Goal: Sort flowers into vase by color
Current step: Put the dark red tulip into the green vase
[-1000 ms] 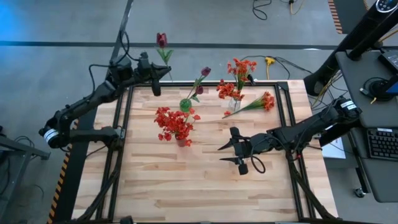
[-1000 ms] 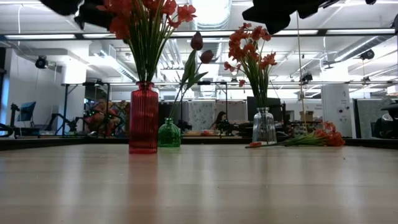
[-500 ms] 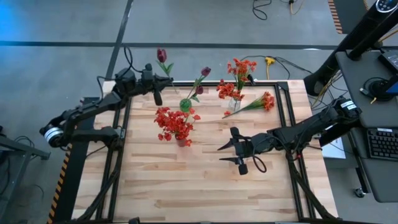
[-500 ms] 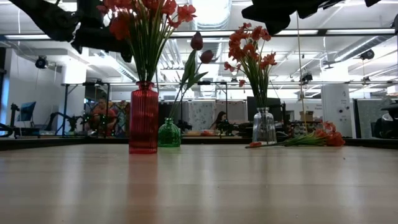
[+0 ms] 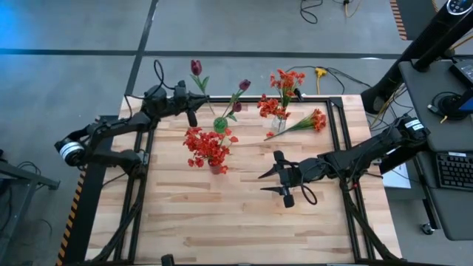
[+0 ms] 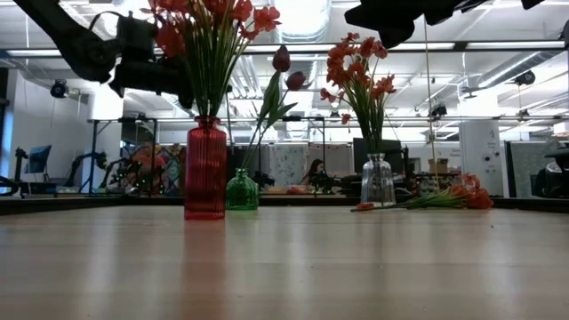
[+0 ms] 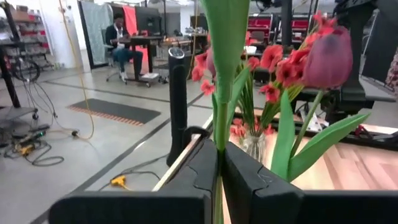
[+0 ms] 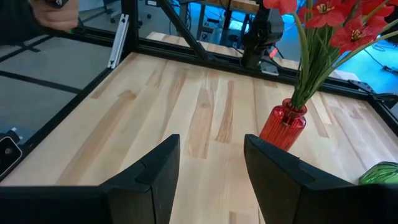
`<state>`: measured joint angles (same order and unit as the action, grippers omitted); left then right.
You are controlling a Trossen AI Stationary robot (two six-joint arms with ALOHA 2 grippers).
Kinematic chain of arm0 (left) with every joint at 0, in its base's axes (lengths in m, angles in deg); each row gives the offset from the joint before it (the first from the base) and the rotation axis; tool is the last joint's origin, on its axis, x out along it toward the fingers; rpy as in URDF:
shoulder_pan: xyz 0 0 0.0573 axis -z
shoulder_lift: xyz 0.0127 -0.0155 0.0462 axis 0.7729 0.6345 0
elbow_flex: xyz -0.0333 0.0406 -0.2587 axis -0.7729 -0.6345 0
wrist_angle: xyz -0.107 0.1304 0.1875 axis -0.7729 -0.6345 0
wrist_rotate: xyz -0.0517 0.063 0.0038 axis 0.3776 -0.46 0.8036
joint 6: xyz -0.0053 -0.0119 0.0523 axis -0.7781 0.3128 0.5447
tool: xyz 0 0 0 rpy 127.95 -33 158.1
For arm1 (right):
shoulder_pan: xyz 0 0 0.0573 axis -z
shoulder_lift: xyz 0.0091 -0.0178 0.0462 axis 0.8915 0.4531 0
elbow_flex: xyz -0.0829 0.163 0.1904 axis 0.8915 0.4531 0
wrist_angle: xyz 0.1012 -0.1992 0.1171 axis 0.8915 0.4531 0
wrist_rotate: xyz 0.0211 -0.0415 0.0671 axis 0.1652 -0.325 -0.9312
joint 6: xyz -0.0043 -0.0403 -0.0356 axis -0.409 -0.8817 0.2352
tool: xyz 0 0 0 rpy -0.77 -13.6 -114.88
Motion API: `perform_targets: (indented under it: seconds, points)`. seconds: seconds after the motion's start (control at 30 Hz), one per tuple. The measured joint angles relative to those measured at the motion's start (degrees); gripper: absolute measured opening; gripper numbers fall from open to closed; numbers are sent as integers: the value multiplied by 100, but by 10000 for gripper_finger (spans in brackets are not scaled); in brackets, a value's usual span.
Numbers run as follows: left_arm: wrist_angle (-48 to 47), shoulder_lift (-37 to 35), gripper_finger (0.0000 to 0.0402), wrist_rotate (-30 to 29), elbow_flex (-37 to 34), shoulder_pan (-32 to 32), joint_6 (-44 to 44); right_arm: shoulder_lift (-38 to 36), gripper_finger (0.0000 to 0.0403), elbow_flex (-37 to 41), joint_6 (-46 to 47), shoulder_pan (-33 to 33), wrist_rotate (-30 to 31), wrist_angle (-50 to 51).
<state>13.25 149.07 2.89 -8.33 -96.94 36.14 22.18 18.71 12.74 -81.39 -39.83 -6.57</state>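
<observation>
My left gripper (image 5: 194,100) hovers over the table's far left edge, shut on a dark purple tulip (image 5: 196,68). Just to its right stands a green vase (image 5: 220,124) with two purple tulips (image 5: 244,85) in it. Red blooms (image 5: 207,144) fill a red vase (image 6: 205,169). Orange-red blooms (image 5: 284,80) stand in a clear vase (image 6: 378,182). One orange-red flower (image 5: 307,122) lies flat on the table beside the clear vase. Above the table's middle, my right gripper (image 5: 264,182) stands open and holds nothing. My left gripper pinches the tulip's green stem (image 7: 218,134) between its two fingers (image 7: 199,168). The fingers are level, come from the table's far left and lie across the stem. The tulip stands upright, bud above the fingers, lifted clear of table and vases.
The three vases stand close together in the far half of the table. Bare wood (image 5: 236,222) stretches across the near half. A black metal frame (image 5: 144,148) runs along the table's left and right sides. A person sits at a desk far off in the room.
My left gripper has come down and a little toward the green vase, carrying the purple tulip along upright. In the low view the arm has sunk from the top edge to beside the red blooms.
</observation>
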Motion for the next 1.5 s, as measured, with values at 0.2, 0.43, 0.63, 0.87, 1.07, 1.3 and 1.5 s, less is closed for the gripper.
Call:
perform_targets:
  seconds: [0.2, 0.43, 0.63, 0.87, 1.07, 1.3, 1.5]
  points:
    - [522, 365, 0, 289, 12, 0, -153, 0, 172, 4, 15, 0, 1, 0]
    - [604, 663, 0, 328, 0, 0, -342, 0, 174, 4, 15, 0, 3, 0]
    - [672, 818, 0, 413, 0, 2, -392, 0, 171, 4, 16, 0, 5, 0]
    - [945, 874, 0, 411, 0, 2, -381, 0, 173, 4, 17, 0, 5, 0]
    - [946, 878, 0, 411, 0, 2, -334, 0, 172, 4, 19, 0, 7, 0]
    - [895, 1007, 0, 409, 0, 2, -324, 0, 171, 4, 19, 0, 7, 0]
    - [890, 1087, 0, 407, 0, 2, -252, 0, 174, 4, 19, 0, 7, 0]
